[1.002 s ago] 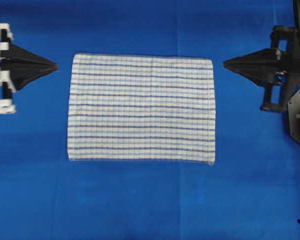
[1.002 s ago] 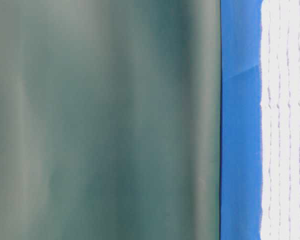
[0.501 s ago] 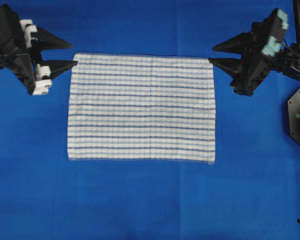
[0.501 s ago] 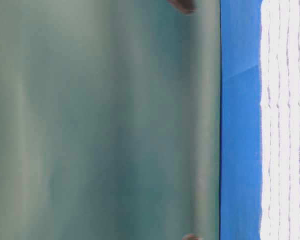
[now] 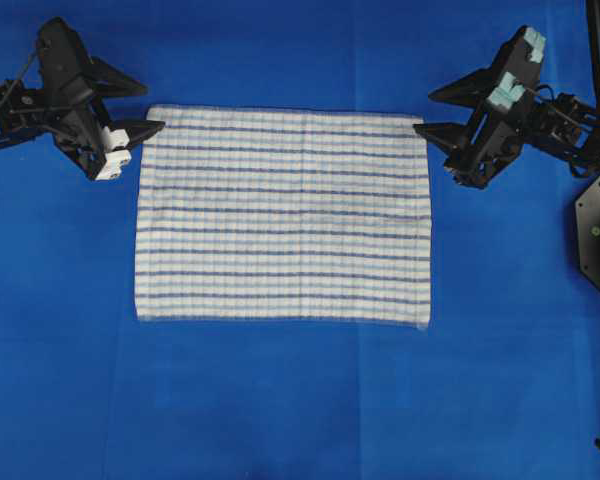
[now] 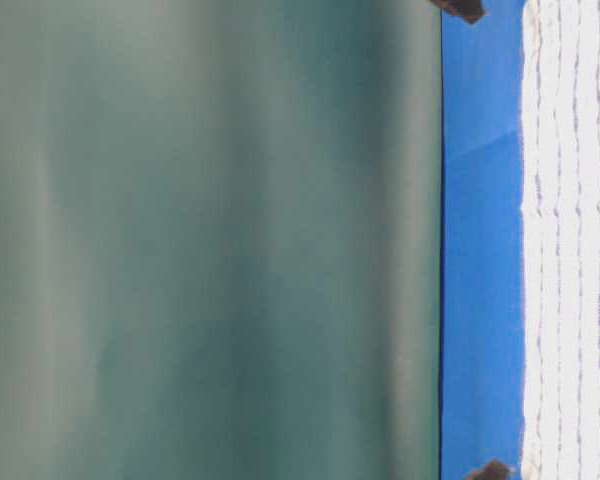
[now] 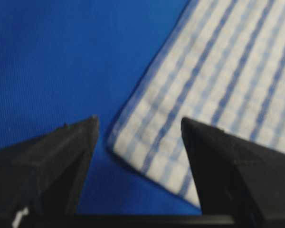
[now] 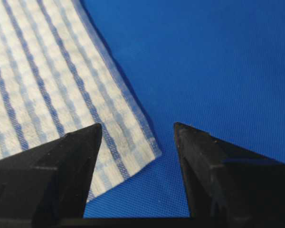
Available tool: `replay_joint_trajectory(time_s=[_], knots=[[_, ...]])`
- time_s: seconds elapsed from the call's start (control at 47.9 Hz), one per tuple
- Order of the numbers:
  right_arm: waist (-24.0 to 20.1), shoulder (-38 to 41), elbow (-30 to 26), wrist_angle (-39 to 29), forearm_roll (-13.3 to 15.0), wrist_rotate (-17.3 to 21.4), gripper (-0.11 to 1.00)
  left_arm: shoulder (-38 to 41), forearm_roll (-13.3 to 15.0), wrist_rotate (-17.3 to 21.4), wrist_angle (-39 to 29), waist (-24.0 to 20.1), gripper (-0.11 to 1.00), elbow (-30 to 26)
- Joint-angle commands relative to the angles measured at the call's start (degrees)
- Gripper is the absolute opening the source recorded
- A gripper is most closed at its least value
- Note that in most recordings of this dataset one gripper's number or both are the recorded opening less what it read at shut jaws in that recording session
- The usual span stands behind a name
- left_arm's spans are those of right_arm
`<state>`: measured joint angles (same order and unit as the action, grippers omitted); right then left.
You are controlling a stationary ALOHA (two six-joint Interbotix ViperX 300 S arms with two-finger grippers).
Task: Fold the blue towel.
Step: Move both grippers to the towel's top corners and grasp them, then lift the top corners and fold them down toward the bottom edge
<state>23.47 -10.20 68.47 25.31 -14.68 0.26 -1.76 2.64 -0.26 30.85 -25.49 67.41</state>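
Overhead view findings: both arms have come in from the side edges of the table over the past second, and both sets of jaws, shut a second ago, now stand spread. The left gripper (image 5: 140, 110) sits at the far-left corner of the blue-striped white towel (image 5: 283, 216); the right gripper (image 5: 435, 112) sits at the far-right corner. In this view each nearer fingertip looks to be at the towel's far edge, though contact cannot be confirmed.

Wrist views confirm the alignment. The left gripper (image 7: 138, 137) has its corner framed between open fingers, one finger over bare table cover (image 7: 52, 57), the other over cloth. The right gripper (image 8: 137, 137) shows the same at the opposite corner. Neither holds anything.

Towel position: flat and fully spread at the middle of the table (image 5: 280, 400), no fold made. Its long axis runs left to right, parallel to the table's far edge, with the dark stripes running the same way; short sides face the two arms.

Assessment: this is the approach to a two-corner pinch. The fold has not begun. Next requirement, in my judgement, is lowering and closing on both far corners together.
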Motion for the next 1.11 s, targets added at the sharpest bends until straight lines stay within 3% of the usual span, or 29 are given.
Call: replay_joint_trajectory(time_s=[0.0, 0.292, 0.48, 0.564, 0.668, 0.793, 1.086], knots=[[0.09, 1.49, -0.35, 2.11, -0.62, 0.0, 0.67, 2.29, 0.26, -0.09, 2.02, -0.97, 0.64, -0.7], [0.18, 9.23, -1.49, 5.89, -2.9, -0.09, 0.67, 4.66, 0.35, -0.62, 2.99, -1.14, 0.61, -1.23], [0.09, 11.34, -2.29, 5.98, -2.9, -0.09, 0.65, 5.1, 0.35, -0.62, 2.64, -0.88, 0.4, -1.14], [-0.18, 11.34, -2.29, 5.98, -2.72, -0.18, 0.56, 5.27, 0.35, -0.7, 2.37, -0.35, 0.25, -1.05], [-0.26, 11.25, -2.29, 5.71, -2.72, -0.18, 0.31, 5.36, 0.35, -0.7, 1.76, 0.35, 0.07, -1.14], [-0.44, 11.25, -2.29, 5.71, -2.64, -0.18, 0.05, 5.36, 0.35, -0.62, 0.97, 0.53, 0.05, -1.41], [-0.79, 9.49, -2.29, 5.54, -2.72, -0.09, 0.03, 4.04, 0.35, -0.26, 0.7, 0.53, 0.05, -1.49]])
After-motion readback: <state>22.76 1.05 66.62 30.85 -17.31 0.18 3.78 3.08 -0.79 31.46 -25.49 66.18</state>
